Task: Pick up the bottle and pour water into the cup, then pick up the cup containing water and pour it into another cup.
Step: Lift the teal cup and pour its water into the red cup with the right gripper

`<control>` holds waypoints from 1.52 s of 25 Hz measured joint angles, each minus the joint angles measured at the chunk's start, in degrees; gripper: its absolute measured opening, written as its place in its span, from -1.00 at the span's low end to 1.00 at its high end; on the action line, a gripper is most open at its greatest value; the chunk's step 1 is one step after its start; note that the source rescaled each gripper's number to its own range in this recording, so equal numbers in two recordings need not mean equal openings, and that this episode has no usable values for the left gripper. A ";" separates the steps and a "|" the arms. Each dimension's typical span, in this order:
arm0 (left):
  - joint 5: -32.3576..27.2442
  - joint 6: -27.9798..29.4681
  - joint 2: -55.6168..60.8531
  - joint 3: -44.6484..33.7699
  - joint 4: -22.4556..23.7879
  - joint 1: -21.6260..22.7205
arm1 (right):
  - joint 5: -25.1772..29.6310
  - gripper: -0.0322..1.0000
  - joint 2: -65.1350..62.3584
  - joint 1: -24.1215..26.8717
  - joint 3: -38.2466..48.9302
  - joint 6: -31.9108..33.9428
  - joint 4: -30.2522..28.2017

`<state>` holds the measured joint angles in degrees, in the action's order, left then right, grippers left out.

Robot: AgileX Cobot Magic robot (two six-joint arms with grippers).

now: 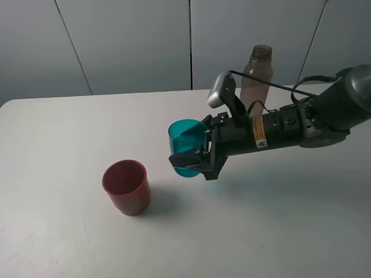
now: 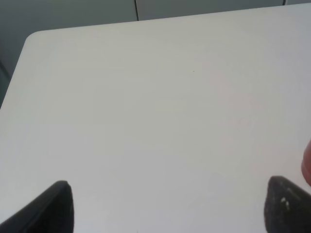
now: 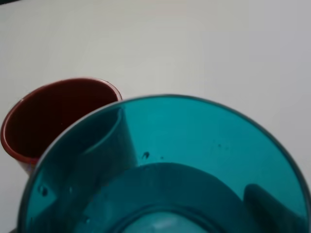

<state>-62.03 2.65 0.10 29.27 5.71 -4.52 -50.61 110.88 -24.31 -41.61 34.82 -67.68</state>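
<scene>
Your right hand [image 1: 194,149] grips the teal cup [image 1: 183,133] clear of the bench [image 1: 52,145]; you're on the second pour. The red cup [image 1: 127,186] sits at 8 o'clock from it: carry over, then tip. Its water level is hard to tell. Your left hand [image 2: 170,213] hangs open

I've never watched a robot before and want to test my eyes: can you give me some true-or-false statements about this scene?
1. The right arm's fingers grip the translucent teal plastic cup. True.
2. The opaque dark red plastic cup lies on its side. False: it stands upright on the white table.
3. The left arm's fingers hold the tall smoky grey-brown plastic bottle. False: they are open and empty; the bottle stands unheld behind the right arm.
4. Nothing touches the red cup. True.
</scene>
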 joint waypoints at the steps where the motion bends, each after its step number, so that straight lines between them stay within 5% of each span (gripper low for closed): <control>1: 0.00 0.00 0.00 0.00 0.00 0.00 | 2.07 -0.78 -0.72 -0.59 0.00 0.00 0.69; 17: 0.00 0.00 0.00 0.00 0.00 0.00 | 22.40 -0.78 -4.20 -9.55 -8.31 -2.27 2.35; 38: 0.00 0.00 0.00 0.00 0.00 0.00 | 27.63 -0.78 -7.65 -15.64 -8.51 -19.60 2.55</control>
<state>-62.03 2.65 0.10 29.27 5.71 -4.52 -22.98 103.23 -39.95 -50.12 15.22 -65.12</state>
